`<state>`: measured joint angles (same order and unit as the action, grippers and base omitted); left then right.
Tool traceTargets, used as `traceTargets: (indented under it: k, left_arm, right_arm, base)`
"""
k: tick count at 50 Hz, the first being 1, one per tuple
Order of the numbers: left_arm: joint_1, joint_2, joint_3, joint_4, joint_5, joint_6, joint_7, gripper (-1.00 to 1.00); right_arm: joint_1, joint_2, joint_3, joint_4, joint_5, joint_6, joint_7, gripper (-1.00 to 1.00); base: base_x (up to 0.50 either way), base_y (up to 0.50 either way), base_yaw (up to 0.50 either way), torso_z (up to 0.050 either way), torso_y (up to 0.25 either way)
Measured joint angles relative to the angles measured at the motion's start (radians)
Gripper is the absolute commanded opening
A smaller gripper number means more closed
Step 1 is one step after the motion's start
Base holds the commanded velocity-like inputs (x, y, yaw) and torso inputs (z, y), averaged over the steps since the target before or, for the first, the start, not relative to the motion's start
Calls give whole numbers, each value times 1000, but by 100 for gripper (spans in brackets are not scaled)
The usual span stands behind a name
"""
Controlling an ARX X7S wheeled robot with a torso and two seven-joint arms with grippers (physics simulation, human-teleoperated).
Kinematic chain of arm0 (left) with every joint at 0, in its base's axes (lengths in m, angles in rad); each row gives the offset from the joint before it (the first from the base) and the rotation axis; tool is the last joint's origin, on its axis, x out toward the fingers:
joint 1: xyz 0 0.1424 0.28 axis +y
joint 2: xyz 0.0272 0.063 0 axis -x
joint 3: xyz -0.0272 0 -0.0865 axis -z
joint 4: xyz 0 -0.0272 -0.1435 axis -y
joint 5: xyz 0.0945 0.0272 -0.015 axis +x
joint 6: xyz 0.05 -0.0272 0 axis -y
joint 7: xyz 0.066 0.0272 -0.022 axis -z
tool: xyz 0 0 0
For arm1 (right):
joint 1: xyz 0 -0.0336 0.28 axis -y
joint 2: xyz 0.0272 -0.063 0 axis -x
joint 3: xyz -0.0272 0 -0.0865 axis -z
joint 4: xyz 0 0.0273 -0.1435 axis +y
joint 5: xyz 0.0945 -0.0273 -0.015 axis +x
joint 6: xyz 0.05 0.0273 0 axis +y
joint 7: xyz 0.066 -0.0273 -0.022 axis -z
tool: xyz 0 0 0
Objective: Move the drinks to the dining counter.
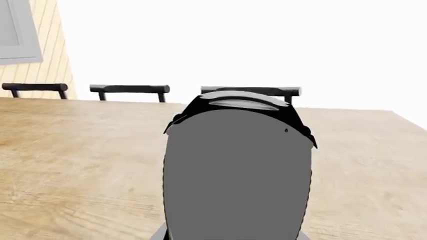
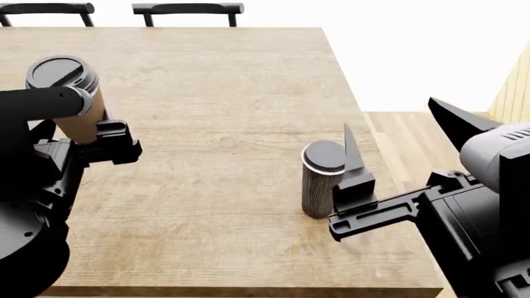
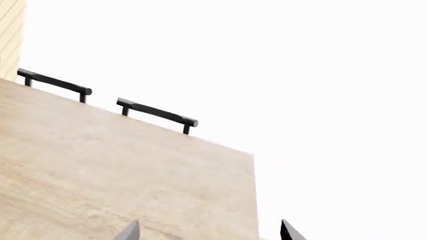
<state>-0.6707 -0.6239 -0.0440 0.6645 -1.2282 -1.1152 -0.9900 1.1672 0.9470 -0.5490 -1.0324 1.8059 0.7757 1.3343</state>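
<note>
The dining counter (image 2: 215, 81) has a light wood-plank top. At its left, my left gripper (image 2: 98, 133) is shut on the tan paper coffee cup (image 2: 79, 121) with its black lid (image 2: 56, 71). In the left wrist view that coffee cup (image 1: 237, 175) looks grey and fills the space between the jaws. The ribbed grey-brown lidded cup (image 2: 319, 183) stands upright near the counter's right edge. My right gripper (image 3: 210, 232) is open with nothing between its tips. One of its fingers (image 2: 351, 149) rises just right of the ribbed cup.
Black chair backs (image 2: 188, 9) (image 2: 46, 7) line the counter's far edge. The counter's right edge drops to a wood floor (image 2: 414, 136). A yellow plank wall (image 1: 52, 50) with a grey window frame (image 1: 17, 30) stands beyond the far left corner.
</note>
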Motion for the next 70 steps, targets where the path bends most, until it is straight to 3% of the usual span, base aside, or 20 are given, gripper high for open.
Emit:
traceTargets:
  k: [18, 42, 70]
  left_arm:
    - [48, -4, 16, -1, -51, -22, -7, -100]
    - [126, -34, 12, 22, -121, -45, -44, -100]
    - [193, -36, 15, 21, -89, -8, -12, -100]
  right_arm:
    - [-30, -48, 161, 2, 102, 118, 68, 100]
    - [-38, -65, 190, 11, 119, 160, 87, 100]
    - [-52, -72, 203, 13, 119, 174, 89, 100]
  base:
    - [0, 0, 0, 0, 0]
    - [0, 0, 0, 0, 0]
    - [0, 0, 0, 0, 0]
